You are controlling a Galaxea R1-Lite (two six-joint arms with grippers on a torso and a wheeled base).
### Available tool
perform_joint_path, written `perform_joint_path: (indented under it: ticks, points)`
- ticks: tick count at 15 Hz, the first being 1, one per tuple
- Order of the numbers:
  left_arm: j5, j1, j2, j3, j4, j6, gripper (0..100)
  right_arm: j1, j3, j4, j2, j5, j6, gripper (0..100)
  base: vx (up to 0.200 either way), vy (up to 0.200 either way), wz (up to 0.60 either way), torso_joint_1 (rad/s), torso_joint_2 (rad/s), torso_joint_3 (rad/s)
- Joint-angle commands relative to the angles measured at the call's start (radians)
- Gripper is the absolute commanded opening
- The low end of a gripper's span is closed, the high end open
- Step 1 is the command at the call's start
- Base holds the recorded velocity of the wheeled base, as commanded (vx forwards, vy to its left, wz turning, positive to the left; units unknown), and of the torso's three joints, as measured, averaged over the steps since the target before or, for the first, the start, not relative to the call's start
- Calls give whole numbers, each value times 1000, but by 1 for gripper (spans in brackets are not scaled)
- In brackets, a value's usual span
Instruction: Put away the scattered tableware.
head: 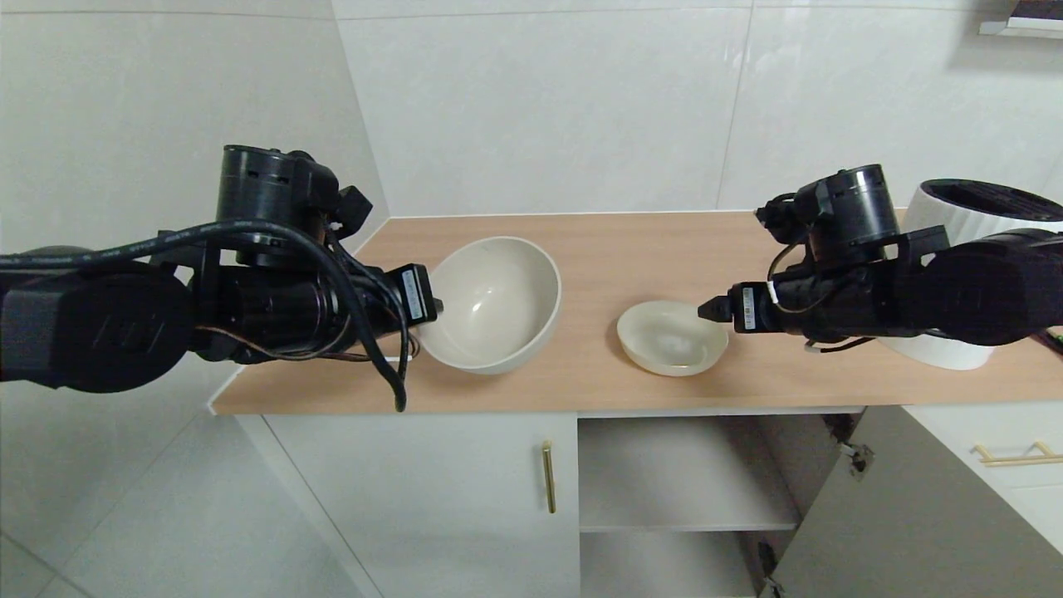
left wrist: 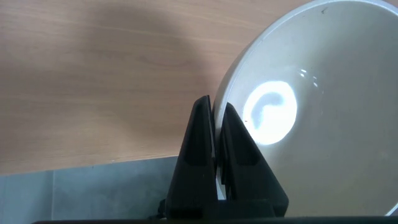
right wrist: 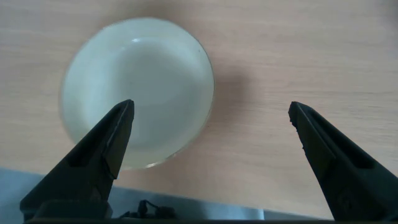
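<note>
Big bowl (head: 494, 303): tipped up toward the left end of the bench (head: 614, 249), mouth facing the left arm, well apart from the small bowl.
Small bowl (head: 673, 336): upright near the bench's front edge, right above the open cupboard.
Left tool (left wrist: 214, 106): clenched on the big bowl's rim, one finger inside, one outside.
Right tool (right wrist: 210, 107): released, fingers spread wide, hovering over the small bowl; one finger above it, the other above bare wood.
Handling, big bowl: probably stiff and glossy, so slippery. Likely to swing on a thin rim pinch, so best carried slow. Guessing it chips if knocked.
Handling, small bowl: looks light and shallow, same slick finish. Rim pinch with one finger inside seems the only sensible hold.
Likely home: cupboard shelf (head: 673, 498) under the bench, door hanging open.
Hard to tell: whether the big bowl's underside touches the bench or hangs just off it.
Hidden: white tub (head: 955, 208) at the right end, half behind the right arm; lower part of the cupboard cut off.
</note>
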Motion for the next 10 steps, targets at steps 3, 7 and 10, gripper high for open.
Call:
perform_joint_path:
  ticks: [3, 7, 10]
  points:
    - [1, 0, -4, 0, -1, 0, 0, 0, -25, -5, 102, -5, 18, 100, 0, 0, 0, 0, 0, 0]
    - [1, -2, 2, 0, -1, 0, 0, -3, -53, -8, 159, -19, 44, 100, 0, 0, 0, 0, 0, 0]
    - [1, -2, 3, 0, -1, 0, 0, -8, -51, -39, 162, -19, 46, 100, 0, 0, 0, 0, 0, 0]
